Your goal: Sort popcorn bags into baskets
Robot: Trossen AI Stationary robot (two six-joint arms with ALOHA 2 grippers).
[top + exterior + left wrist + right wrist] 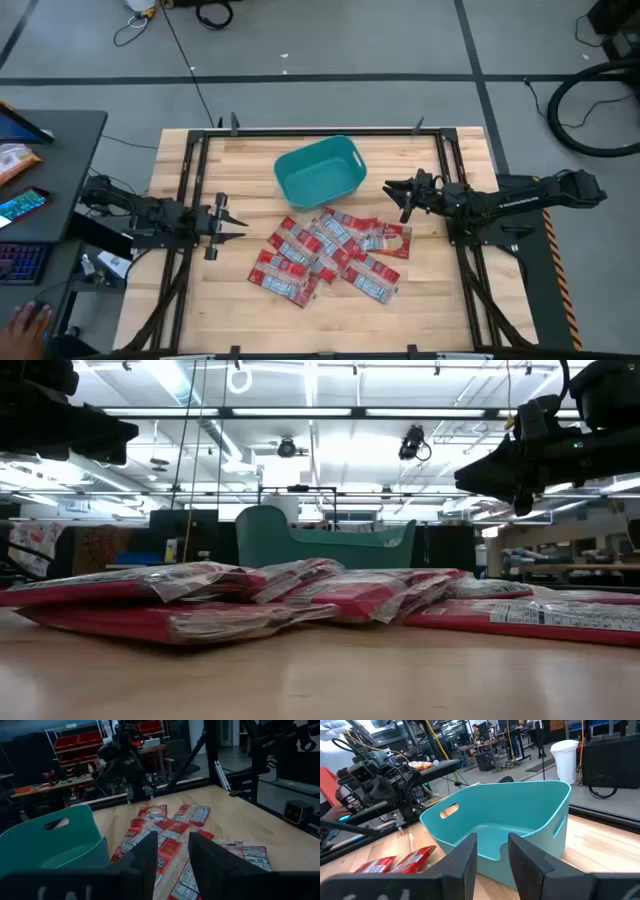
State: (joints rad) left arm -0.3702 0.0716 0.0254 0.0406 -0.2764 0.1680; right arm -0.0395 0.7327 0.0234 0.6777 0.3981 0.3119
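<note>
Several red popcorn bags with white panels (330, 256) lie flat in an overlapping pile on the wooden table, near its middle; they also show in the low view (300, 595). The teal basket (319, 170) stands just beyond the pile, toward the far edge, and looks empty in the right wrist view (505, 820). My left gripper (236, 224) hovers open, left of the pile, pointing at the bags (165, 830). My right gripper (393, 197) hovers open right of the basket, above the pile's far right corner. Neither touches anything.
Black frame rails (185, 200) run along the table's left and right sides. Left of the table stand a dark desk with a keyboard, a phone (22, 205) and an orange snack packet (15, 160); a person's hand (28, 322) rests near it. Bare wood lies at the near edge.
</note>
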